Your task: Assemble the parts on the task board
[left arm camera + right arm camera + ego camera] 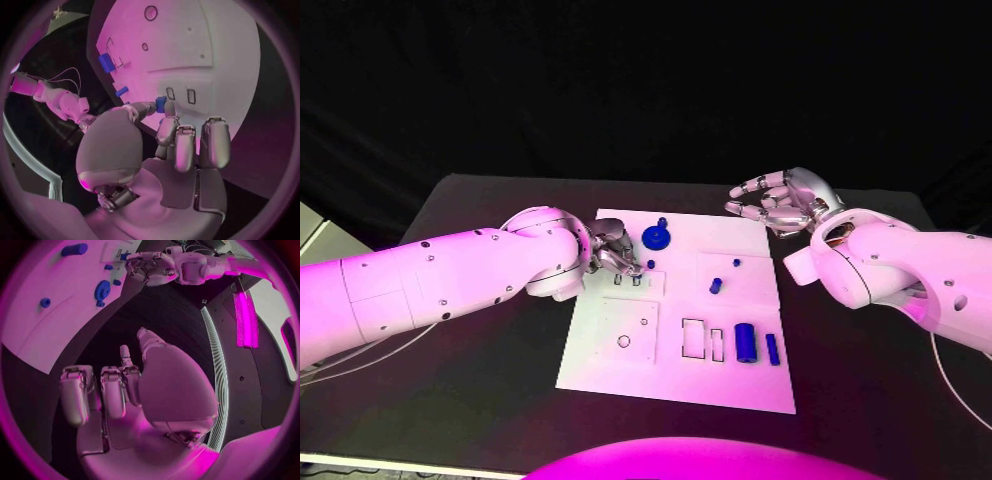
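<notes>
Left hand [612, 252] pinches small blue part [160, 104] over white task board [632, 360], just beside two small slots [180, 95]. Right hand [780, 200] empty, fingers apart, off board.

Task board [610, 372] lies mid-table; left hand [615, 250] over its left edge; right hand [783, 201] beyond its far-right corner.
</notes>
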You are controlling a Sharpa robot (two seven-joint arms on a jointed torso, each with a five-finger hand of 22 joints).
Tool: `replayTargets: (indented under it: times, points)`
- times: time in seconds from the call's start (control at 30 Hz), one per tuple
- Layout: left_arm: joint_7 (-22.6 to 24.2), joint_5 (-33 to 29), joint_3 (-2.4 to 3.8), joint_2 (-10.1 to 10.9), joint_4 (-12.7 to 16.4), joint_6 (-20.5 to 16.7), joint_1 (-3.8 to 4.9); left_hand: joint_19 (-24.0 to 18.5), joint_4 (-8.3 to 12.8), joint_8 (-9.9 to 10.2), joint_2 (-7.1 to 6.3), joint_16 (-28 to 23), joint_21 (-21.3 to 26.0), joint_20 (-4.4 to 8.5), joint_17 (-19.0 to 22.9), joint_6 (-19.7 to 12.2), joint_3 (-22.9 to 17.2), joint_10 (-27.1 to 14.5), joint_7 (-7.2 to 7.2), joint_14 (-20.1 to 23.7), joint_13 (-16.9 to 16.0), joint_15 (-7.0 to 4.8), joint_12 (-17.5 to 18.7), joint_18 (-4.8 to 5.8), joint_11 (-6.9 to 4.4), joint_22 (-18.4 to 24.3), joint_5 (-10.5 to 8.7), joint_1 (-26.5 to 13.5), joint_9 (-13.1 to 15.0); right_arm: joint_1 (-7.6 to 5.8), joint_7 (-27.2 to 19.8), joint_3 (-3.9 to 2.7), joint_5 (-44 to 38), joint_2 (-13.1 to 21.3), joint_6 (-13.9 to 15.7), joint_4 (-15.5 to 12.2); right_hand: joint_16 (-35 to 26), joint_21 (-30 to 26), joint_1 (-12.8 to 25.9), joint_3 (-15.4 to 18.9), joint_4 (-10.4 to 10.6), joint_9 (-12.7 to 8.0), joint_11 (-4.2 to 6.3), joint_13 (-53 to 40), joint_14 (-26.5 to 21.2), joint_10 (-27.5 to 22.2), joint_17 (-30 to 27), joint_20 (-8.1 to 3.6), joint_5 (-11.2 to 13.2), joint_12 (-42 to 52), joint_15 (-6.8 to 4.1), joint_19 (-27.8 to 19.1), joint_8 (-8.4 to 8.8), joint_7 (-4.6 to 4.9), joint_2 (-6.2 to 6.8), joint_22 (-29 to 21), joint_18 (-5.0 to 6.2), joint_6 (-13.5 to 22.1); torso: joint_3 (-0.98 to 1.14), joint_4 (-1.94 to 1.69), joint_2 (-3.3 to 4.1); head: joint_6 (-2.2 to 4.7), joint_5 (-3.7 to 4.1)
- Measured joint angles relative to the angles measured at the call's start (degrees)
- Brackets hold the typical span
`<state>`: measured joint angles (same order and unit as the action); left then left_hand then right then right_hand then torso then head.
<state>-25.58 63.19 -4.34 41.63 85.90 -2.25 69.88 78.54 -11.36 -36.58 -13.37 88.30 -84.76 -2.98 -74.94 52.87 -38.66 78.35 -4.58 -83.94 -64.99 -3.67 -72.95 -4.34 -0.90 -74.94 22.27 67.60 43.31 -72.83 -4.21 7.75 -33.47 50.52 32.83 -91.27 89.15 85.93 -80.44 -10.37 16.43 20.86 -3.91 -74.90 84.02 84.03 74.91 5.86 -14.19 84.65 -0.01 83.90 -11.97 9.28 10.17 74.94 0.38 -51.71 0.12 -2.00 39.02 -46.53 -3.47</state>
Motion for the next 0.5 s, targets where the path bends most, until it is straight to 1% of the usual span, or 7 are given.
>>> replayTargets:
  times: [0.2,0.23,0.5]
  points:
    - [-0.2,0.4,0.00,-0.2,-0.8,0.8,-0.04,0.0,0.0,0.1,-0.15,0.0,0.0,0.00,0.0,0.0,0.0,0.0,0.01,0.0,0.0,0.00,0.0,0.00,0.00,0.0,0.00,-0.1,0.0,0.01,0.0,0.00,0.0,0.0,0.0,0.0,0.0,0.0,0.0,0.0,0.0,0.0,0.00,0.0,0.0,0.0,0.0,0.00,0.0,0.0,0.00,0.0,0.00,0.00,0.00,0.0,0.00,0.0,0.02,0.00,0.01,-0.04,-0.02]
    - [-0.2,0.4,0.00,-0.2,-0.9,1.1,-0.04,0.0,0.0,0.2,-0.34,0.0,0.0,0.00,0.0,0.3,0.0,0.0,0.28,0.0,0.0,0.00,0.0,0.00,0.01,0.0,0.00,-0.3,0.0,0.01,0.0,0.00,0.0,0.0,0.0,0.1,0.0,0.0,0.0,0.0,0.0,0.0,0.00,0.0,0.0,0.0,0.0,0.00,0.0,0.0,0.00,0.0,0.00,0.00,0.00,0.0,0.00,0.0,0.02,0.00,0.01,-0.05,-0.03]
    - [-0.7,0.0,0.02,-0.3,-1.3,3.5,-0.05,0.0,0.0,0.3,-0.34,0.0,0.0,0.00,0.0,0.3,0.0,0.0,0.31,0.0,0.0,0.00,0.0,0.00,0.01,0.0,0.00,-0.3,-0.2,0.02,0.0,0.00,0.0,0.0,0.0,0.1,0.0,0.0,0.0,0.0,0.0,0.0,0.00,0.0,0.0,0.0,0.0,0.00,-0.4,0.0,0.00,0.0,0.00,0.00,0.00,0.0,0.00,0.0,0.00,-0.02,0.01,-0.18,-0.07]
